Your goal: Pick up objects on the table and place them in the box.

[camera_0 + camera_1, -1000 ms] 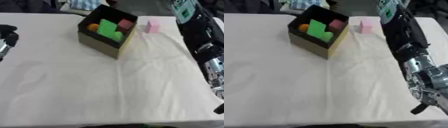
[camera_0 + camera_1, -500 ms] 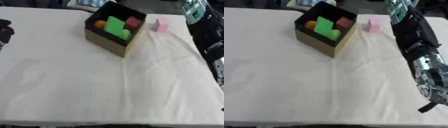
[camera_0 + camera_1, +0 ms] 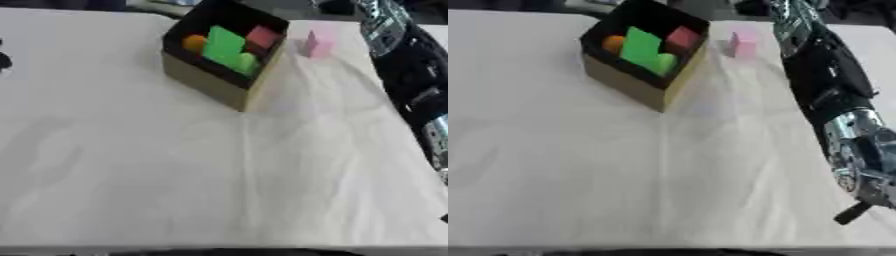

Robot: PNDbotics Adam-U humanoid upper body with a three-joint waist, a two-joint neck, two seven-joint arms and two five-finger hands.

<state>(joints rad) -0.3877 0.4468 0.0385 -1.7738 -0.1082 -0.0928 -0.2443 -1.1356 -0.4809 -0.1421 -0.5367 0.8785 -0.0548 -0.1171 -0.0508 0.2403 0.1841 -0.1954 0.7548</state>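
1. We see one box, dark inside with tan outer walls, standing on the counter, which is covered by a pale, wrinkled cloth. We use the box as our landmark.
2. Inside the box we count four things: one tall green block standing in the middle, one smaller rounded green piece touching it on the near right, one orange piece at the left wall, and one red block at the far right corner.
3. Outside the box we count one thing: a pink block on the counter, just to the right of the box's far corner and apart from its wall.
4. One arm shows clearly: the robot's right arm, black above and silver lower down, runs along the counter's edge to the right of the box.
5. The right hand sits farther from us than the pink block, at the top edge. It is blurred and partly cut off; one dark part of the arm sticks out low. It holds nothing that we can see, but we cannot tell whether its fingers are curled or straight.
6. Far left of the box, a small dark shape is cut off by the edge; we cannot make out what it is.
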